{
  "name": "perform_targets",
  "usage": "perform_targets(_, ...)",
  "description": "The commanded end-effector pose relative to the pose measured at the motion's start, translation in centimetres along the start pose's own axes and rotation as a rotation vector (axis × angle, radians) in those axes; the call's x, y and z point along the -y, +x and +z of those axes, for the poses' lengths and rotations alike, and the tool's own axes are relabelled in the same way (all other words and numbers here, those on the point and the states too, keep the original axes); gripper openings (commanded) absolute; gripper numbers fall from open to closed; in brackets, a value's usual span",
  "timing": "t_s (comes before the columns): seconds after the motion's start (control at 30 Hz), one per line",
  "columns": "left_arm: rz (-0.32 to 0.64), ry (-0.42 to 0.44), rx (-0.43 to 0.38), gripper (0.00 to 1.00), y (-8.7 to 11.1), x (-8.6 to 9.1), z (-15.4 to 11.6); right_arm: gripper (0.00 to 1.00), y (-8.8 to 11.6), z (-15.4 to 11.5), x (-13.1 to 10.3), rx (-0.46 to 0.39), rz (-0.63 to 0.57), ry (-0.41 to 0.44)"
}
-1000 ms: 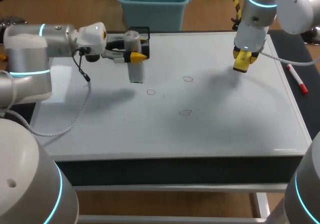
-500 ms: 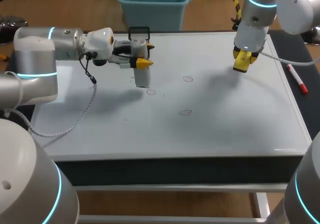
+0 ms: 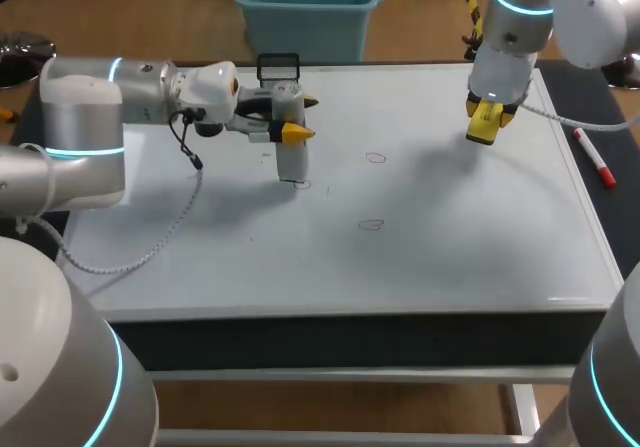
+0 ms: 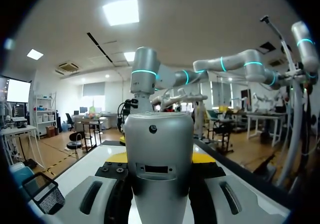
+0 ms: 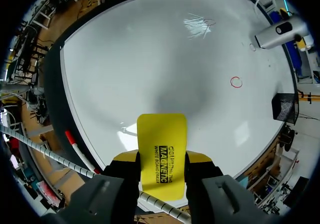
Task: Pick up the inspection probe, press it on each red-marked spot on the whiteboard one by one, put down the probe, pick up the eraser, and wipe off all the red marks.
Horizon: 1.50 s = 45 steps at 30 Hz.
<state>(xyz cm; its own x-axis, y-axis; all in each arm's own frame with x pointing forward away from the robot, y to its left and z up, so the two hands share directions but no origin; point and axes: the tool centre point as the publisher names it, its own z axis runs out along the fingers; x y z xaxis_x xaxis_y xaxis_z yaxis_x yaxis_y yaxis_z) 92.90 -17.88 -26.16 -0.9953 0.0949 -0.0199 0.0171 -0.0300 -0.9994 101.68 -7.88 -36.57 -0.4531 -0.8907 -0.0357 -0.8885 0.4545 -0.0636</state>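
While the left gripper (image 3: 299, 115) was clamped on the inspection probe (image 3: 289, 153), the probe hung upright below its fingers, its lower end at a red mark (image 3: 303, 183) on the whiteboard (image 3: 450, 247). Two more red marks (image 3: 375, 157) lay ahead of that gripper. Well apart from it, the right gripper (image 3: 488, 119) was clamped on the yellow eraser (image 5: 162, 154), above the board.

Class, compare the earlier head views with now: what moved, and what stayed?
The left claw, shut on the probe, swung right and lowered, bringing the probe tip to the nearest red mark. The right claw, shut on the eraser, stayed put, as did the other marks.
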Motion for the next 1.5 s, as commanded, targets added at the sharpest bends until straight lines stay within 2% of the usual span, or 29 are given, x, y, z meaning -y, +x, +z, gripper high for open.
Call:
perform_targets(0.03,-0.007,0.003,-0.009,0.0,-0.4,-0.6,0.2,0.0,0.1,-0.1,0.0,-0.002,-0.002,0.003)
perform_targets(0.47,-0.026,0.002,-0.019,0.0,-0.5,-1.7,0.6,0.0,0.1,-0.1,0.0,-0.002,-0.002,0.003)
perform_targets(1.5,-0.034,-0.002,-0.033,0.0,-0.7,-2.5,0.7,0.0,0.1,-0.1,0.0,-0.002,-0.002,0.003)
